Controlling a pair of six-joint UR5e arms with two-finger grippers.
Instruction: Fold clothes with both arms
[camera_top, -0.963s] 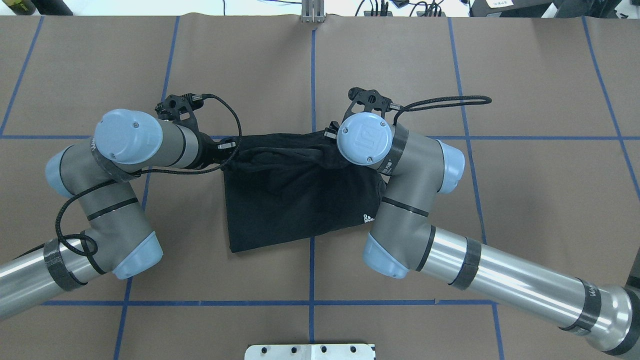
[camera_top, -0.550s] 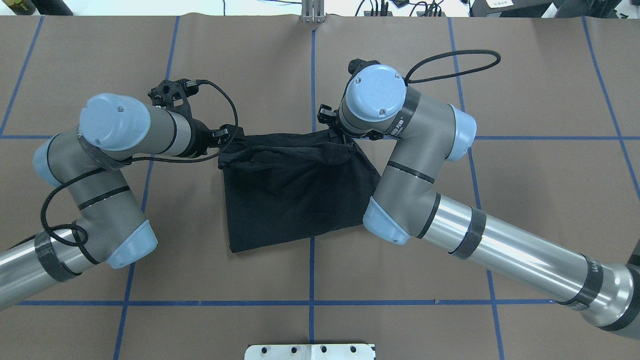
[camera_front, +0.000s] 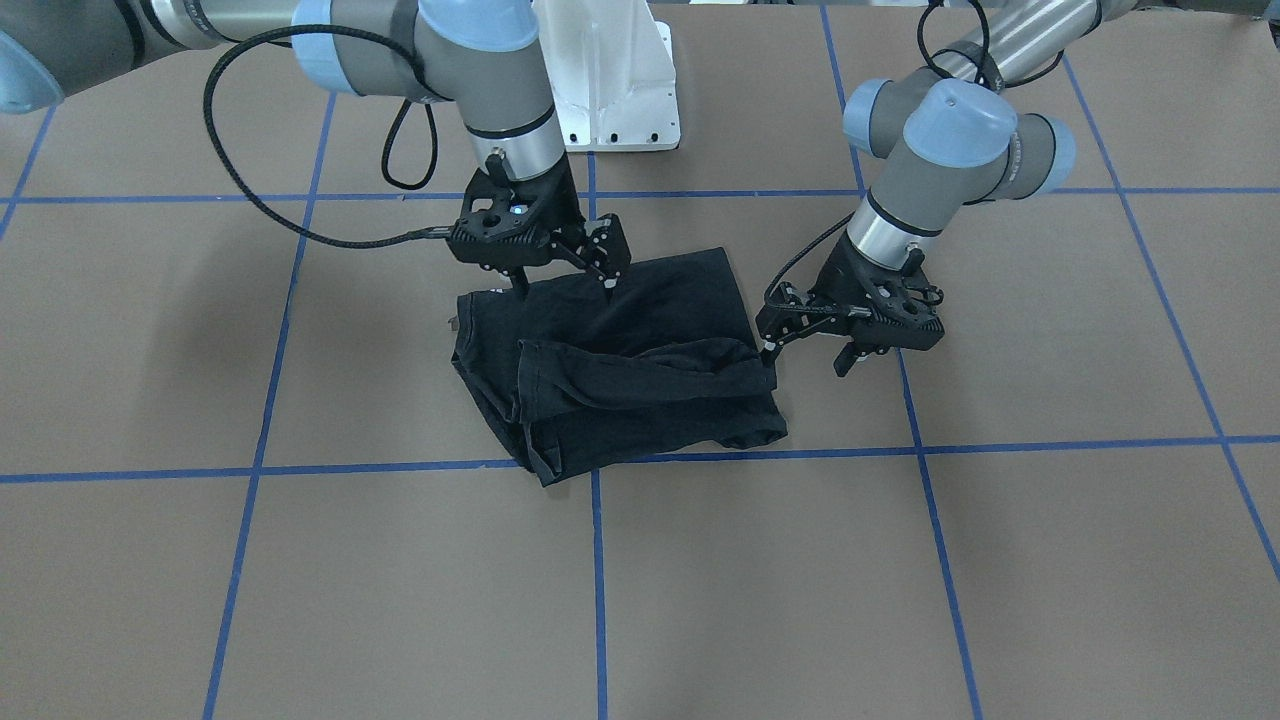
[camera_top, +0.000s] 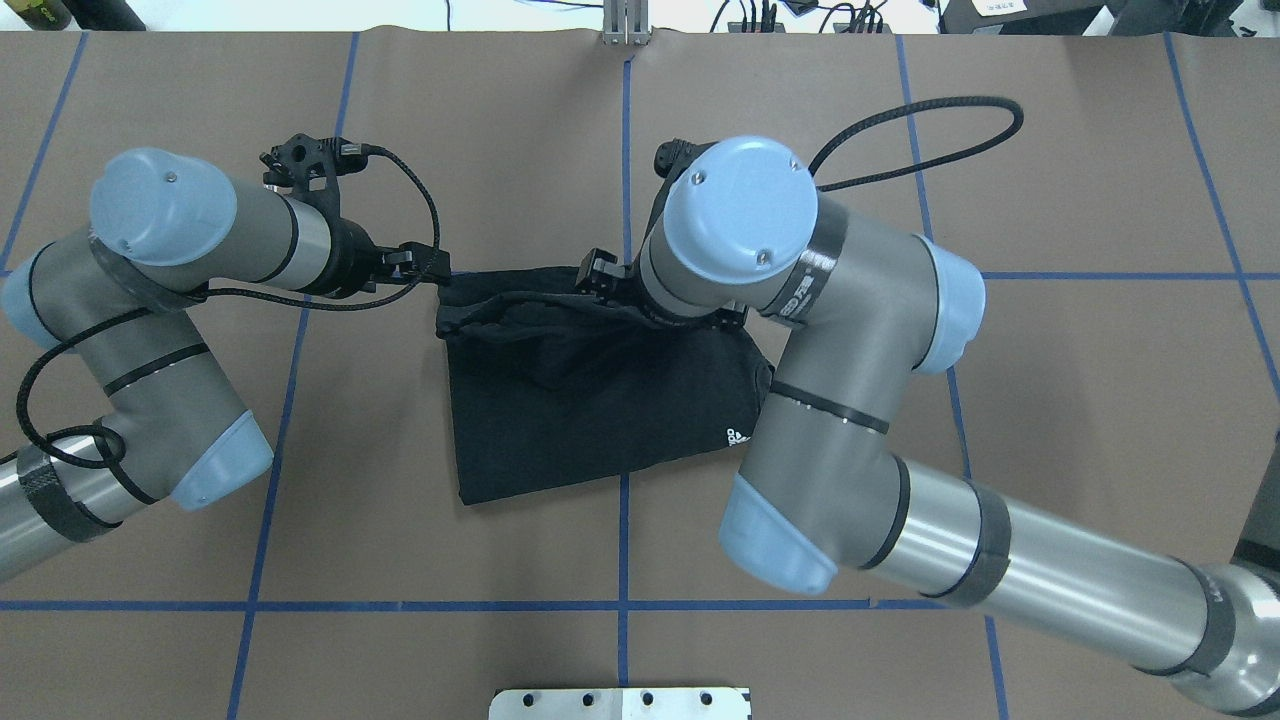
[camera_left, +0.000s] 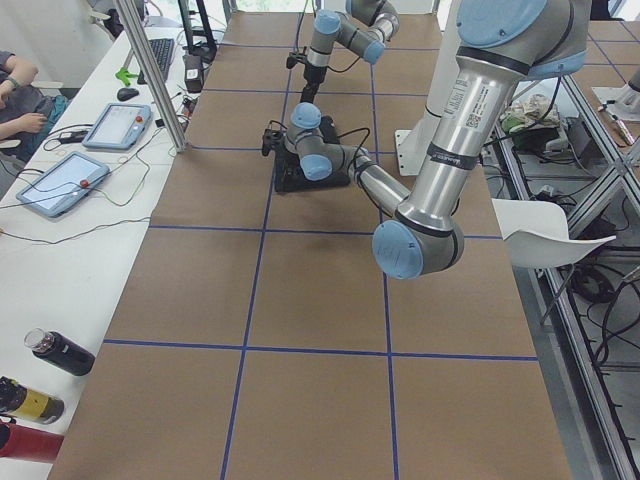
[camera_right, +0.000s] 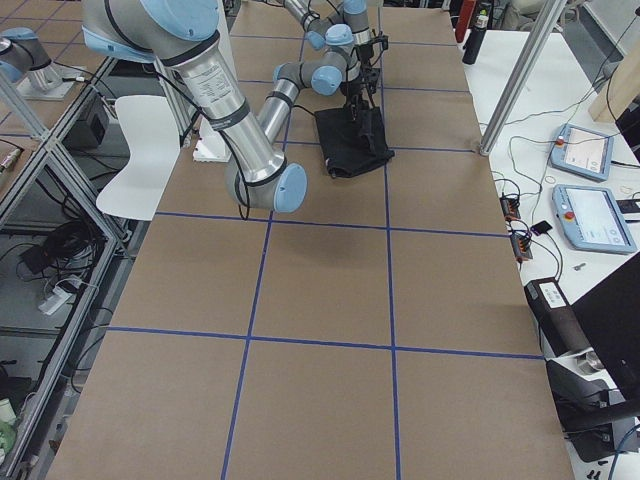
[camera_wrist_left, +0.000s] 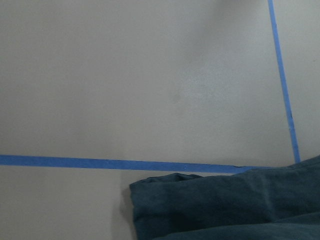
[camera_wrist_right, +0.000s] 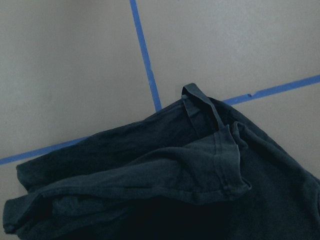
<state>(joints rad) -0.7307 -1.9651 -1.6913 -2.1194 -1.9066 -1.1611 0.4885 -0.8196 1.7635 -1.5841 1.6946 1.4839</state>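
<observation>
The black T-shirt (camera_front: 620, 360) lies folded into a rough rectangle on the brown table, plain black side up, with a bunched fold along its far edge (camera_top: 560, 305). It also shows in the right wrist view (camera_wrist_right: 150, 190) and at the bottom of the left wrist view (camera_wrist_left: 225, 210). My left gripper (camera_front: 806, 356) is open and empty, low beside the shirt's left far corner. In the overhead view the left gripper (camera_top: 425, 268) points at that corner. My right gripper (camera_front: 566, 294) is open and empty, well above the shirt's far part. The right wrist hides most of it from overhead.
The white pedestal base (camera_front: 610, 80) stands behind the shirt. Blue tape lines (camera_top: 624, 540) grid the table. A metal plate (camera_top: 620, 703) sits at the near edge. Tablets (camera_left: 60, 185) and bottles (camera_left: 60, 352) lie on the side bench.
Both grippers have come off the shirt's far edge. The left arm has drawn back to the left. The right wrist has risen and shifted left over the shirt. The fold rests on the shirt.
</observation>
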